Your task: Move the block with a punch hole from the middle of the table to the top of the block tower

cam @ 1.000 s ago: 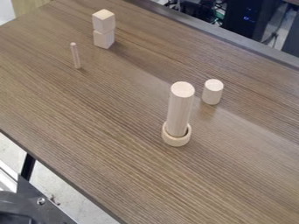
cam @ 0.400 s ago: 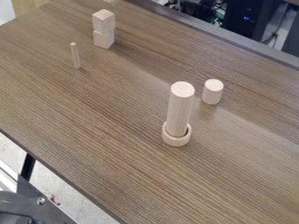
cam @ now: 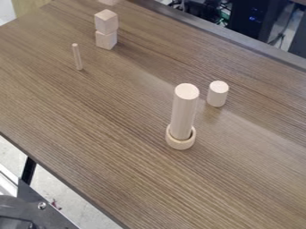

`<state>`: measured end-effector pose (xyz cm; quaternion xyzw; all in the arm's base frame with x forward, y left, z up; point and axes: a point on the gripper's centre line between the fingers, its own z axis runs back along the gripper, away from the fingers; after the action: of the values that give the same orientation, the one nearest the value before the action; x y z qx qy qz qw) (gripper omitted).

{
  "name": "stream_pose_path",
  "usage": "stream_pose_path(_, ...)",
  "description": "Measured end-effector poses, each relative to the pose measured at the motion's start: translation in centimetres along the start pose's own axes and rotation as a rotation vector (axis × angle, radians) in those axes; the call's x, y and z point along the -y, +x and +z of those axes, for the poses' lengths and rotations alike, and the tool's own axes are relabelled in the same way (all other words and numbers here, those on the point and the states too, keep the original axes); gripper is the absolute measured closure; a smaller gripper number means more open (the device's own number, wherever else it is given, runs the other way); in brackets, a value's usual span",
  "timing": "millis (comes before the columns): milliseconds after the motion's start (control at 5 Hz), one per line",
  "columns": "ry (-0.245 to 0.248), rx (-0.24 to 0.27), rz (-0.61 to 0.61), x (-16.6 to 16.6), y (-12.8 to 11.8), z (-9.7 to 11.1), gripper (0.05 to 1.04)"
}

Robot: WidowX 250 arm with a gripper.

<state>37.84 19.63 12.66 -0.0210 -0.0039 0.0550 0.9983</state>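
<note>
Two pale wooden cubes form a tower (cam: 106, 30) at the upper left, the top cube sitting slightly turned on the lower one. Just above the tower, cut by the top edge, part of another pale wooden block (cam: 109, 2) shows; what holds or supports it is hidden, and no hole can be made out in it. Right of the middle of the table, a wooden ring (cam: 180, 143) surrounds the foot of a tall upright cylinder (cam: 184, 112).
A short cylinder (cam: 217, 94) stands upright right of the tall one. A thin dowel (cam: 77, 57) is upright below and left of the tower. The table (cam: 108, 134) has its near edge running diagonally at lower left, beside a dark metal part (cam: 37, 206).
The pale block at the top edge was out of sight at first, then a sliver appeared; now more of it shows, slightly lower and farther left. The objects on the table have not moved.
</note>
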Motion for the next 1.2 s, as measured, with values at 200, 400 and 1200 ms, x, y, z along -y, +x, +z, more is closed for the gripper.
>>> stream_pose_path(200,0.009,-0.003,0.011,-0.6,-0.2,0.0,0.502)
stream_pose_path(400,0.01,0.0,0.017,-0.8,-0.3,0.0,0.502)
stream_pose_path(1200,-0.01,-0.048,0.023,-1.1,-1.0,-2.4,0.502)
